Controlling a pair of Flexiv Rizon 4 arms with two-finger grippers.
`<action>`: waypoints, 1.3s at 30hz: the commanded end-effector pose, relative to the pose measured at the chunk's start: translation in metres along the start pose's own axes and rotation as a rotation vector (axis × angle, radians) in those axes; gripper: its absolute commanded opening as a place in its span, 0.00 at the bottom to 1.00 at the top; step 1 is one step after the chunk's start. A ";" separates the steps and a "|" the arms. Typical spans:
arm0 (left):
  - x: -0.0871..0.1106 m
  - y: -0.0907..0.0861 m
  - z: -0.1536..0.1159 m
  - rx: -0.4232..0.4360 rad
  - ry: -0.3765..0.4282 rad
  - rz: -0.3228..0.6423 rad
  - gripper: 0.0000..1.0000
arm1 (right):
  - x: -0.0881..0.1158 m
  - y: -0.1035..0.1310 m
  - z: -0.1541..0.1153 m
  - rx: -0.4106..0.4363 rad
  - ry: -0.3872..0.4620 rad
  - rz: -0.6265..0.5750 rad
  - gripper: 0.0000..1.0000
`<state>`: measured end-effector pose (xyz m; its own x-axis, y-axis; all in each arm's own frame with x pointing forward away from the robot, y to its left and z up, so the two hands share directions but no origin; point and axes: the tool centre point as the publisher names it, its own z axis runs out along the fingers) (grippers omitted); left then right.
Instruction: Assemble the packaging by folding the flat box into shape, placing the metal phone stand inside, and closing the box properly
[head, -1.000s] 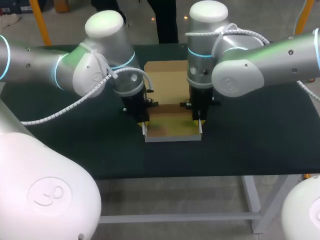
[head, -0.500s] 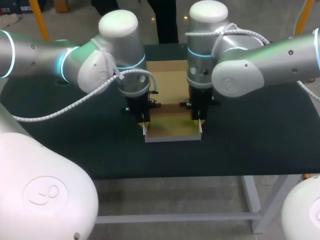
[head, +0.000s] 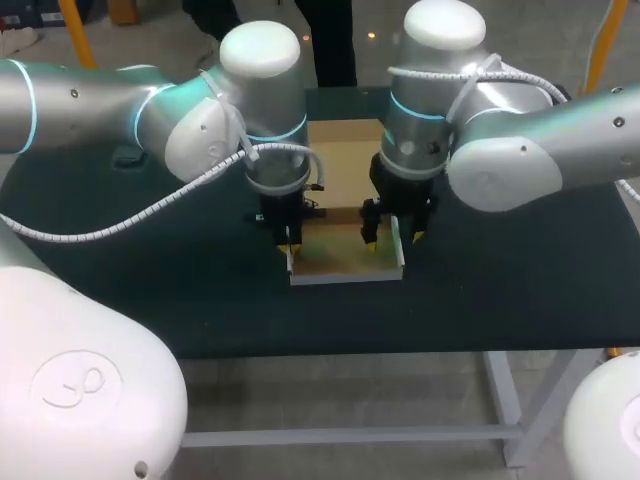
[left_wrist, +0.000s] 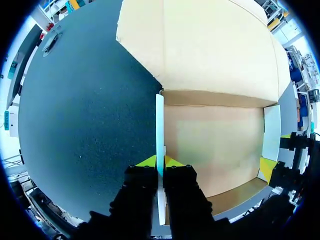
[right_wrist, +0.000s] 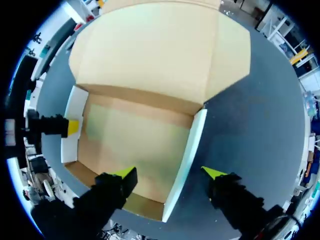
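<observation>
The cardboard box (head: 345, 255) stands as an open tray at the table's middle, its brown lid flap (head: 345, 160) lying flat behind it. My left gripper (head: 290, 243) is shut on the box's white left wall (left_wrist: 159, 125), one yellow tip on each face, as the left wrist view (left_wrist: 160, 162) shows. My right gripper (head: 392, 238) is open and straddles the white right wall (right_wrist: 187, 150), one fingertip (right_wrist: 127, 175) over the box floor (right_wrist: 135, 135) and the other outside. The inside of the box is bare. The metal phone stand lies on the table at the back left, partly behind my left arm.
The dark table top (head: 520, 290) surrounds the box, with bare surface in front of it and to its right. My two arms come in from the sides and hang over the table's rear half.
My right gripper has opened and let go of the right wall, lifting slightly. The left arm's elbow has swung toward the middle while its gripper kept hold of the left wall.
</observation>
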<state>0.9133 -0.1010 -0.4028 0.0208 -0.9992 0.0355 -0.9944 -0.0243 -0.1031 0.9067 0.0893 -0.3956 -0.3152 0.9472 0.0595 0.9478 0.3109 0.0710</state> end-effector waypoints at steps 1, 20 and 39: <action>0.003 0.002 -0.002 0.008 -0.084 0.001 0.00 | -0.007 -0.017 -0.013 -0.072 0.044 -0.087 1.00; 0.000 0.003 -0.007 0.015 -0.071 0.017 0.00 | -0.023 -0.042 -0.044 -0.213 0.245 -0.451 1.00; -0.006 0.002 -0.008 -0.011 -0.041 0.035 0.00 | -0.041 -0.077 -0.073 -0.383 0.322 -0.745 1.00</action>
<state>0.9098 -0.0960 -0.3960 -0.0104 -0.9999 -0.0054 -0.9956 0.0109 -0.0927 0.8586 0.0425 -0.3416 -0.8816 0.4532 0.1317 0.4591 0.7590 0.4617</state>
